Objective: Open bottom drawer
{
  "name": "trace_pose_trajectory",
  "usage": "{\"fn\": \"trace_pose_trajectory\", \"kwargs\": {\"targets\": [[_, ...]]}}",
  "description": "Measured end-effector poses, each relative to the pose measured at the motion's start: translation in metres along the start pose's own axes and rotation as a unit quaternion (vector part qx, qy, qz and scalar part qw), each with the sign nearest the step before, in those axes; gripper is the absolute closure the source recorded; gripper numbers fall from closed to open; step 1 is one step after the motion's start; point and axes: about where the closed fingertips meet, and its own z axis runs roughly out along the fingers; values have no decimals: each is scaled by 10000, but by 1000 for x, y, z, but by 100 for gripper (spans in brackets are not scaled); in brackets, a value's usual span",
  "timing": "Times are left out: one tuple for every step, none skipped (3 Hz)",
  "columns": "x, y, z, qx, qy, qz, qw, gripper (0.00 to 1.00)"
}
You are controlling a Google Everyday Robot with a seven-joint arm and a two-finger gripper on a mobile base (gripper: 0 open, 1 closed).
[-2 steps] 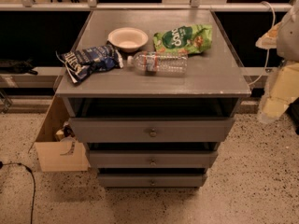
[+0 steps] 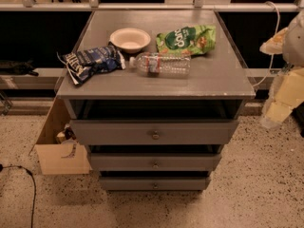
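At right edge of view: gripper [image 2: 280, 103] is hanging beside the cabinet, higher than the top drawer band and well apart from every knob.
Gripper state: open; the end effector is showing only as a pale blur.
Target location: bottom drawer [image 2: 154, 183] is sitting lowest of three in the grey cabinet, just above the floor, with the narrowest front and looking pushed in.
Grasp point: small round knob [image 2: 155, 185] is sitting at the centre of that front; it is offering the only hold.
Handling judgement: painted wood is likely behaving as a stiff, moderately heavy panel; the small metal knob is likely proving slippery, so a square, firm pinch and a straight outward pull are advisable.
Neighbouring drawers: mid-sized front [image 2: 154, 163] is lying directly above and the tallest front [image 2: 154, 133] above that; both carry similar knobs.
Cabinet top [image 2: 218, 77]: bowl [image 2: 129, 39], green snack bag [image 2: 186, 39], water bottle [image 2: 161, 64] and blue chip bag [image 2: 90, 63] are resting there.
Change since earlier frame: scene is shifting only very slightly; gripper is staying off to the right, and the bottom drawer is remaining unmoved.
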Motion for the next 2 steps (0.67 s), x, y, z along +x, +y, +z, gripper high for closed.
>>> {"fn": "trace_pose_trajectory", "kwargs": {"targets": [[21,3,40,-318,-855,581,9941,0],[40,10,76,-532,-1723,1263,9755,0]]}}
